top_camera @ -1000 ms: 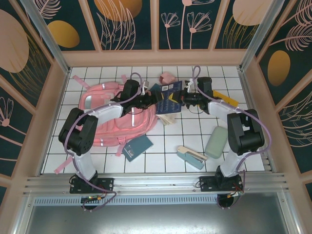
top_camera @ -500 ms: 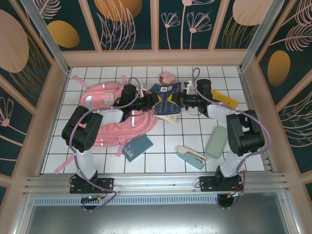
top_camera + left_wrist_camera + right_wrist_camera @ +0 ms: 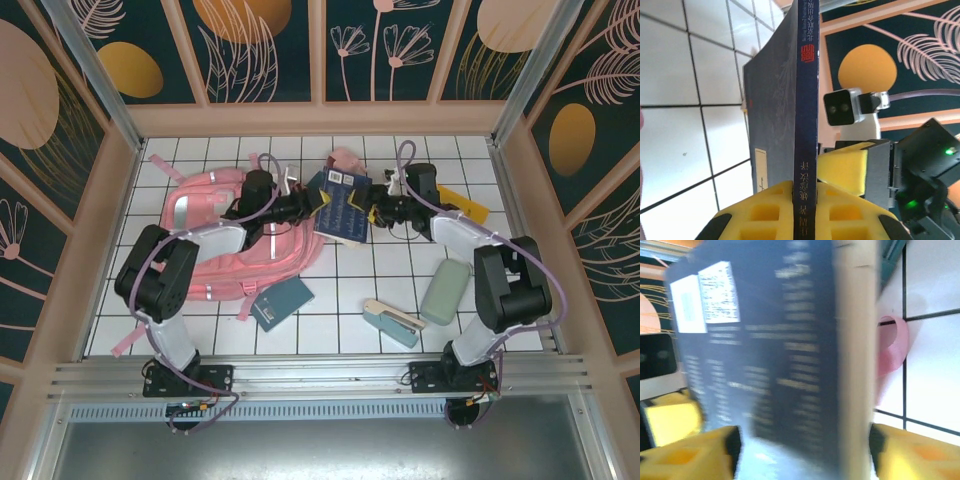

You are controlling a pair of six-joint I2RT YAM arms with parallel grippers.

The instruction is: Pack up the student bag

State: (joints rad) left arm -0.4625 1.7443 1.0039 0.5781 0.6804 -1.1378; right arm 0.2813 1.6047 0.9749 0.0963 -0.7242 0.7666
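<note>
The student bag [image 3: 215,245] lies flat on the white tiled tabletop [image 3: 400,265], on the left side, with its front upward; I cannot tell from above if its mouth is open. Just beside its right edge a dark blue book [image 3: 340,205] is held up in the air between the two arms. The left hand [image 3: 308,207] is closed on it: in the left wrist view the yellow pads [image 3: 772,205] press the lower end of the book from both sides. The right hand [image 3: 372,212] is at the opposite edge with its fingers [image 3: 685,450] spread wide on each side of the book, so it seems not to grip, though this view is blurred. I judge that the step is passing the book to the left arm. Next, the right hand should close on the book again, so that both hands hold it up between the arms. A teal notebook [image 3: 283,302], a stapler [image 3: 392,322] and a pale green case [image 3: 444,290] wait nearer the arms.
</note>
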